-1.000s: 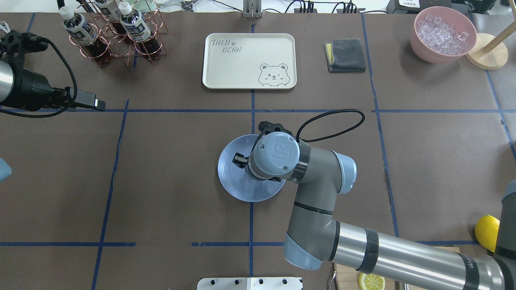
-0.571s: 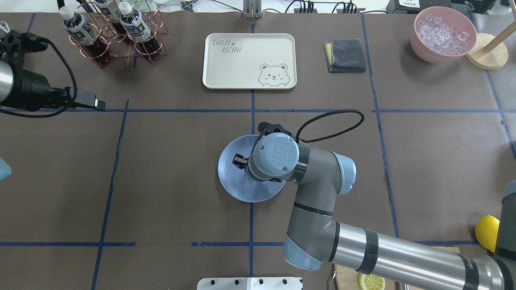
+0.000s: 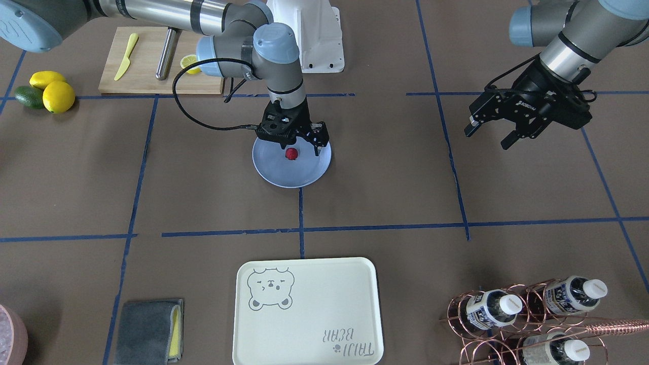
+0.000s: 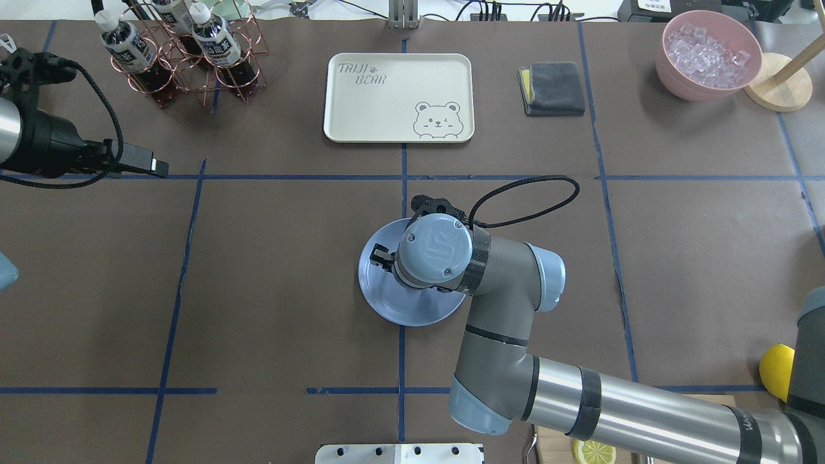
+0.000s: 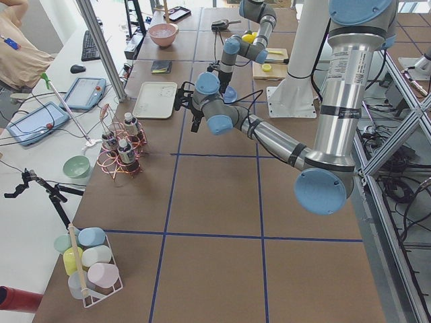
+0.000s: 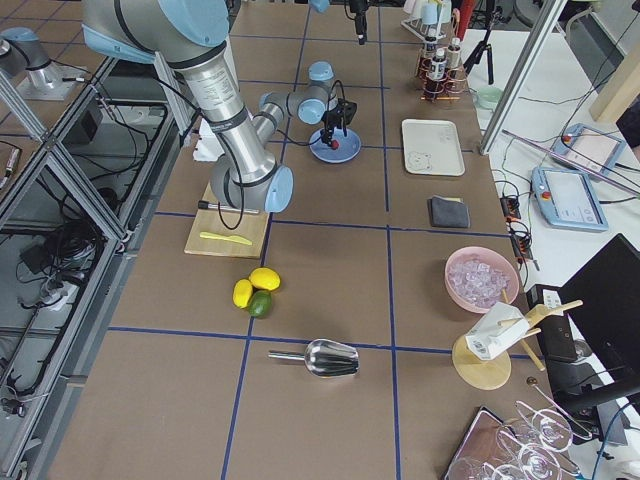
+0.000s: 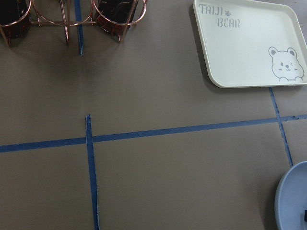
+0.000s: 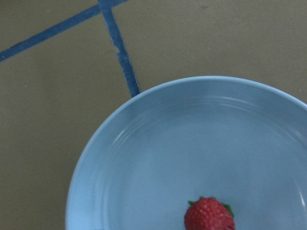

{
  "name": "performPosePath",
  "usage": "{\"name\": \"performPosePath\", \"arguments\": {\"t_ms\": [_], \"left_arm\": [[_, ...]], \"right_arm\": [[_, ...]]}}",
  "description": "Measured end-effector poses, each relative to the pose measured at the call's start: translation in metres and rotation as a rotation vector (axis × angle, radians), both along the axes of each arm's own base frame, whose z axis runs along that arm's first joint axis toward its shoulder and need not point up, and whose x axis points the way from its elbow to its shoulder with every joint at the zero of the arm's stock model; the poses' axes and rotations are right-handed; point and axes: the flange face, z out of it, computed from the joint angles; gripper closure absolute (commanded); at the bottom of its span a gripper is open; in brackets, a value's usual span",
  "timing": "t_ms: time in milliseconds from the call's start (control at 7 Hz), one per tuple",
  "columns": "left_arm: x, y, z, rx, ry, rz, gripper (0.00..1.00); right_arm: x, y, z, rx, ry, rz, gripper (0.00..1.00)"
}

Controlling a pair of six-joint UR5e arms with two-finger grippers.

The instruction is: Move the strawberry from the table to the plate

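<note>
Exterior front-facing view: the strawberry [image 3: 291, 153] lies on the plate [image 3: 274, 176], near its middle, with the right gripper [image 3: 299, 144] spread just above it (fingers apparently clear). Retreat straight upward, avoiding the rim.

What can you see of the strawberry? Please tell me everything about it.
The strawberry is small, rounded and dark red. The right wrist view shows a dimpled, seeded skin and a few green leaf tips at one end. It looks whole. It lies on the light blue plate, near the middle, and touches nothing else that I can see. The right gripper stands over it with its fingers spread apart, so the berry seems free, not held.
</note>
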Motion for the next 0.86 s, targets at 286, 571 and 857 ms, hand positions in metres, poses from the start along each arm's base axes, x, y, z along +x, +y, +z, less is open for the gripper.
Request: {"name": "performPosePath", "arguments": {"t_ms": [286,571,857], "left_arm": [[-0.005,0.0,0.002,-0.001,-0.002,-0.007,0.0],[-0.028,0.0,0.019,0.026,-0.033,-0.021,0.0],[-0.081,0.005,0.063,0.131,-0.131,-0.001,0.01]], "right_arm": [[0.054,-0.013,-0.022,0.008,-0.043,0.027,0.0],[0.149,-0.017,0.014,0.055,-0.033,-0.032,0.0],[0.242,-0.037,0.085,0.131,0.048,-0.134,0.0]]}}
